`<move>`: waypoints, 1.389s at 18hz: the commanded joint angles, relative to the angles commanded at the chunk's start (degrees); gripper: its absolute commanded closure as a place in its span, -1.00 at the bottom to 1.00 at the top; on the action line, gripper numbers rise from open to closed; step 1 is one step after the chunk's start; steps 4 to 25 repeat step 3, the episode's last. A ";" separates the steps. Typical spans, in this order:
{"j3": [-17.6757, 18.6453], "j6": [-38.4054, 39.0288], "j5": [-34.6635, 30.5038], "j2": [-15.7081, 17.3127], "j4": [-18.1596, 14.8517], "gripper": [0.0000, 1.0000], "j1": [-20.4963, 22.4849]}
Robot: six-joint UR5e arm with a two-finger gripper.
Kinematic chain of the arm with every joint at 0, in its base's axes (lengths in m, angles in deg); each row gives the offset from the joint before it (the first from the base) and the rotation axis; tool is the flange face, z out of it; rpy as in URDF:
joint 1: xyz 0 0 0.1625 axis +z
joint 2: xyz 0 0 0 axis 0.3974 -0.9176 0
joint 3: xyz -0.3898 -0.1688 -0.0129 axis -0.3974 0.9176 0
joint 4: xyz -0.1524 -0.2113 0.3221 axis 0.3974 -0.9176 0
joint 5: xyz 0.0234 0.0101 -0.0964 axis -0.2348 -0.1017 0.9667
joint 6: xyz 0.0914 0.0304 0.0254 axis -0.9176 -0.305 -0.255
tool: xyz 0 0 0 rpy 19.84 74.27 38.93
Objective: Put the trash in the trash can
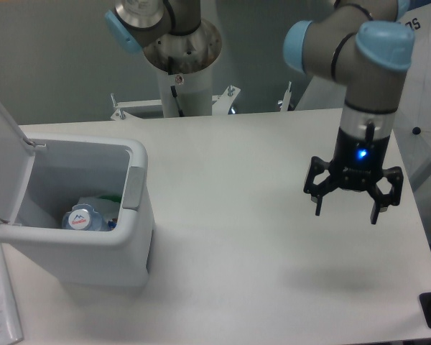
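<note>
A: Where is the trash?
B: Down in the bin (133, 237). The bottle (82, 218) lies at the bottom, and you can see its round cap end with a red and blue mark. Just beside it is the wrapper (108, 201), with a bit of green showing.

A: Is the bin shut?
B: No. Its lid (1, 154) stands up on the left side. The bin sits on the left part of the white bench (273, 287).

A: And the gripper (347, 209)?
B: It hangs over the right side of the bench, well apart from the bin. It points down at a tilt. Its fingers (317, 206) are spread wide and hold nothing. A small blue light glows just above them.

A: Anything else?
B: The arm's base (181, 68) stands behind the bench
</note>
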 joint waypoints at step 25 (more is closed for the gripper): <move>-5.55 -1.51 -4.14 -2.64 -8.38 -1.00 -1.41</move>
